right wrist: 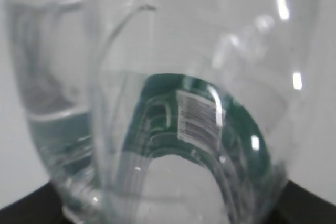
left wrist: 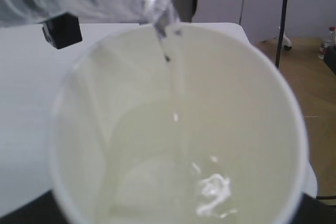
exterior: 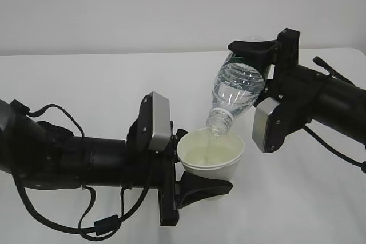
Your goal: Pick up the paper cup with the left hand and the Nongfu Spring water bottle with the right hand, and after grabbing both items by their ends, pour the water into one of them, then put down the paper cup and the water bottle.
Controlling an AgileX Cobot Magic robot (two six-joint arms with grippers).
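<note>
White tabletop (exterior: 86, 84) under me, pale wall behind, and the pour is on. My left hand (exterior: 197, 164) has its jaws clamped round the base of the paper cup (exterior: 210, 154), holding it upright and clear of the table. My right hand (exterior: 258, 55) is closed on the bottom end of the Nongfu Spring water bottle (exterior: 237, 90), which is tipped neck-down, up and to the right of the cup, its open mouth just above the far side of the cup's rim. A thin thread of the water (left wrist: 173, 85) runs from the neck down into the cup, and the left wrist view shows a deep pool splashing at the surface.

So, by my reckoning: both pick-ups are done, pouring is under way, a fair amount of water remains in the bottle, and setting both things down is not yet done.

On writing: the right wrist view looks through the bottle at its dark green label (right wrist: 205, 103) with a white barcode patch (right wrist: 197, 116), curved and blurred. I can read no brand name or lettering anywhere.
</note>
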